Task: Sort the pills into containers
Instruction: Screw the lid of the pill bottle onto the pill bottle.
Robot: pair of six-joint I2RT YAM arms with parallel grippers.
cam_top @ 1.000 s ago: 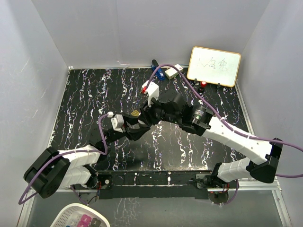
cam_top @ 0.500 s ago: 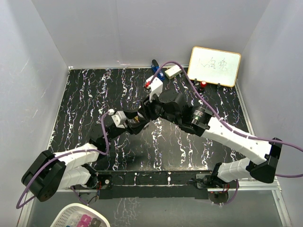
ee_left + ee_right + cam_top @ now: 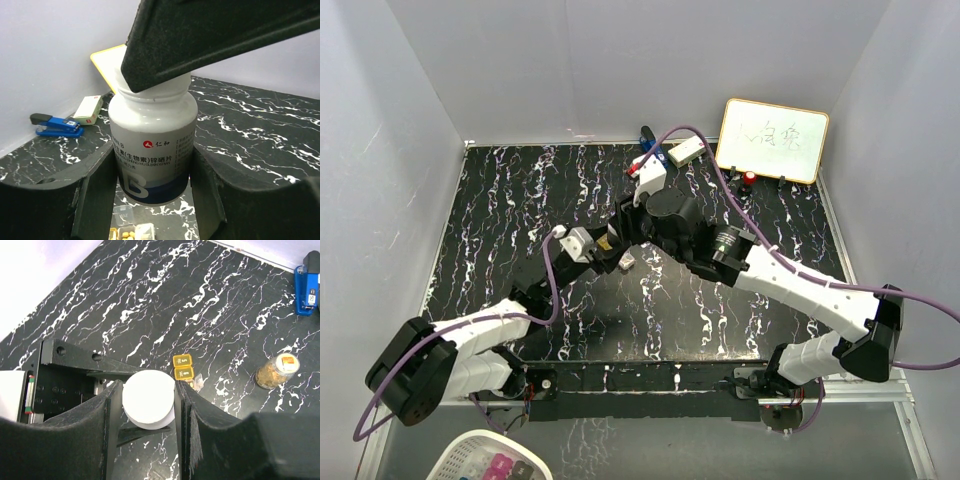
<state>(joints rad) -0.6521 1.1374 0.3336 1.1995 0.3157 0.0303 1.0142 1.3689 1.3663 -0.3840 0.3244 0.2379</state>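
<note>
Left gripper (image 3: 152,200) pinches bottle (image 3: 152,145), right gripper (image 3: 148,407) clamps its cap (image 3: 148,396). Twist off-axis and you risk spilling pills past the mid-frame box (image 3: 183,367).

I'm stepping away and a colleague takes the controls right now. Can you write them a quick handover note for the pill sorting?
Left gripper: shut on the body of the white bottle, held off the table.
Right gripper: shut on the bottle's white cap from above. The cap sits at the neck; whether it is loosened cannot be told.
Pill box: on the table close under the held bottle.
Amber bottle: stands apart, nearer the blue stapler.
Done: bottle lifted, both arms on it.
Left: remove the cap, sort the pills into the containers.
</note>
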